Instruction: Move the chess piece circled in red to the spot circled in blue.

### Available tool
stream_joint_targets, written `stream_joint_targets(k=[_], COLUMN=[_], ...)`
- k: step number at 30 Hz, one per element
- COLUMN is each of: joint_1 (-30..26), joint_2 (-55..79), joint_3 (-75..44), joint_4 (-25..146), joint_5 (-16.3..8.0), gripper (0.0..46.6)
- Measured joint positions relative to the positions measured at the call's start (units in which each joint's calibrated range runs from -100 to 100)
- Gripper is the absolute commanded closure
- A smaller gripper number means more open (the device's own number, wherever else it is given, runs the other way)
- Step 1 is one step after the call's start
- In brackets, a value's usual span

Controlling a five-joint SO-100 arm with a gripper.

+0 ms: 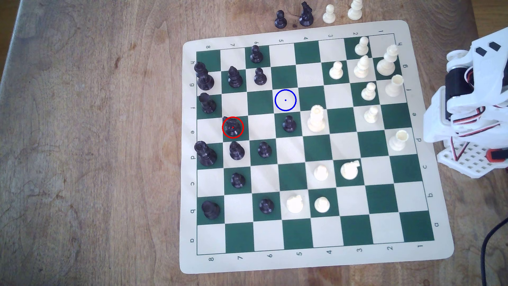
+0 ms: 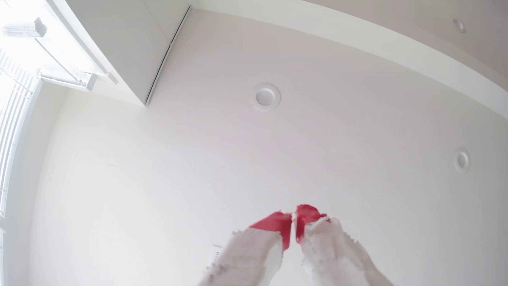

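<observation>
The black knight point(image 1: 232, 128) sat near the board's point(image 1: 428, 255) black-side edge, probably light and slick, best pinched at its base, while the gripper point(image 2: 293, 220) pointed ceilingward, red tips pressed together.

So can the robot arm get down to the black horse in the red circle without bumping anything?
Probably yes, but it's tight. The black knight has open squares beside it, though a black pawn stands close. The gripper is folded back, pointing at the ceiling.

The white arm point(image 1: 472, 110) is cut off by the exterior view's right edge. The end effector point(image 2: 293, 220) is blurred, its white fingers point(image 2: 247, 258) cropped.
</observation>
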Motion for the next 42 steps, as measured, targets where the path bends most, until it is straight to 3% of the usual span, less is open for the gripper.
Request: stream_joint_targets(k=[10,35,38,42], joint_1=[5.0,7.2,6.6,6.1], joint_2=[0.1,-0.1,0.3,3.9], joint_3=[0.0,0.0,-0.5,-6.3], joint_4=[7.8,80.2,91.6,105.3], joint_5=[-3.5,-4.0,-4.0,-2.7], gripper=[46.4,46.4,39.5,40.7])
